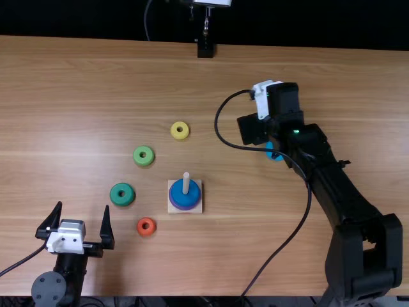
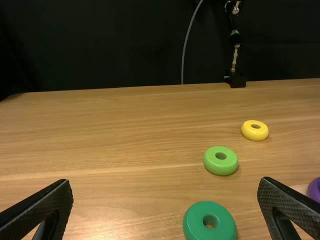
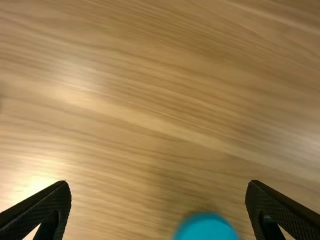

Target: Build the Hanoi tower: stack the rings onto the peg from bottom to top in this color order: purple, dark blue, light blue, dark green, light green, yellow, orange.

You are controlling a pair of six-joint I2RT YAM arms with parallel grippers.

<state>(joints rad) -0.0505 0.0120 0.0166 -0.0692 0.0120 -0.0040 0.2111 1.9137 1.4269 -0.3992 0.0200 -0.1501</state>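
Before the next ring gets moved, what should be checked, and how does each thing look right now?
1. Purple ring at the bottom of the peg: ok.
2. Dark blue ring directly on top of it: ok.
3. Top of the peg free for another ring: ok.
4. Light blue ring, next in the order, stacked: not ok, it lies off to the side near the right gripper.
5. Right gripper open and empty: ok.
6. Right gripper low enough to close on the light blue ring: not ok, it is still well above it.
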